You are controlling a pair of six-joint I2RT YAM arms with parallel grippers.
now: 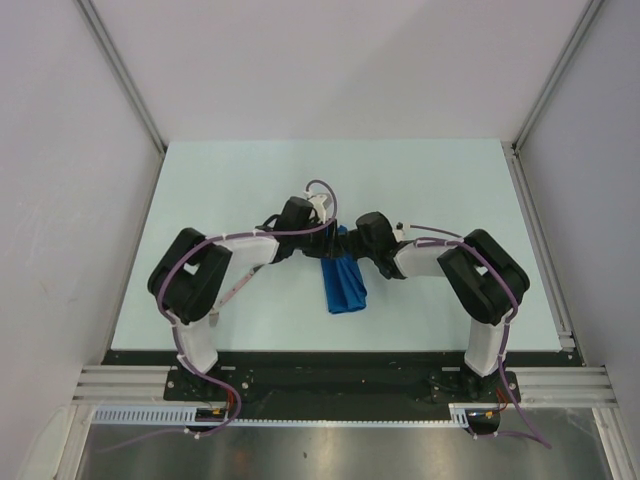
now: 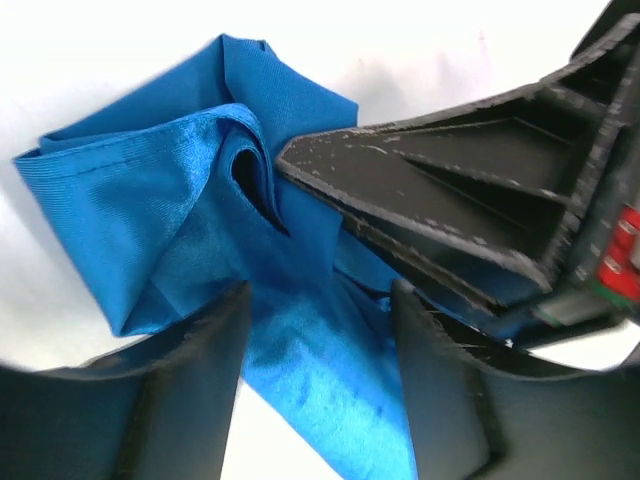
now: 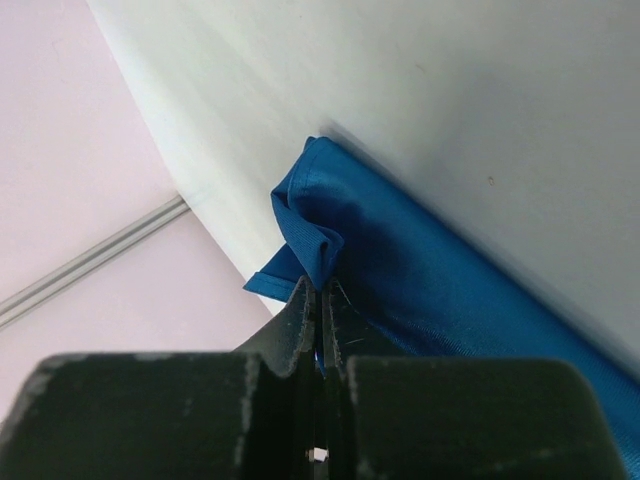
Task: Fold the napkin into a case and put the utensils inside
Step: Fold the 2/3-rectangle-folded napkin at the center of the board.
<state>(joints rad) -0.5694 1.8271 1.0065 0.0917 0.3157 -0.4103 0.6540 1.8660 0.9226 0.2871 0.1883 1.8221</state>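
Observation:
The royal-blue napkin (image 1: pixel 345 288) is bunched into a narrow crumpled strip at the middle of the white table (image 1: pixel 240 190), its far end lifted where both grippers meet. My right gripper (image 3: pixel 320 290) is shut on a folded corner of the napkin (image 3: pixel 420 270). My left gripper (image 2: pixel 320 295) is open, its two fingers on either side of a band of the napkin (image 2: pixel 150 190) without pinching it. The right gripper's black finger (image 2: pixel 450 190) shows just beyond it, pressed into the cloth. A thin pinkish utensil lies on the table at the left, partly under the left arm. No finished case shows.
Pale enclosure walls with aluminium posts (image 1: pixel 120 70) stand around the table. A metal rail (image 1: pixel 540 240) runs along the table's right edge. The arm bases sit on a black plate (image 1: pixel 340 375) at the near edge.

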